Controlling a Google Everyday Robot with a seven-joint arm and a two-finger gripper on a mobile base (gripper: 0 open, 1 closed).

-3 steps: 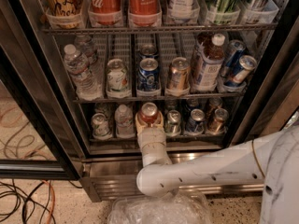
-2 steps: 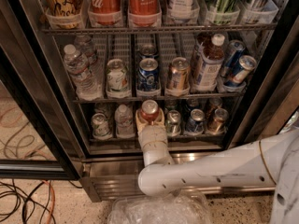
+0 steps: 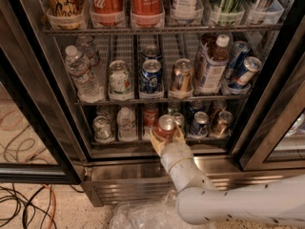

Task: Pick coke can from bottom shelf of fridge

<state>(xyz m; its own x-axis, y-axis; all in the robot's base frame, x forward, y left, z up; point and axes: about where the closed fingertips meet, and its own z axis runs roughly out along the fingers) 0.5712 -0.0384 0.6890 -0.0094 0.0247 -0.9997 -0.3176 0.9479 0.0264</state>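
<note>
Where the bottom shelf (image 3: 125, 141) of the fridge (image 3: 119, 191) meets its front edge, the coke can (image 3: 167, 123) is seen clasped between the fingers (image 3: 156, 141) of the gripper (image 3: 167, 132), just before the other cans (image 3: 199, 124) racked there.

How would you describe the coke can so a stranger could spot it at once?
Find the fridge, a glass-door cooler, and look down to the bottom shelf, its lowest wire rack. At its front middle, the gripper clasps the coke can. It is short, red and silver-topped, the only can held in a gripper; its neighbours sit in the rack.
</note>
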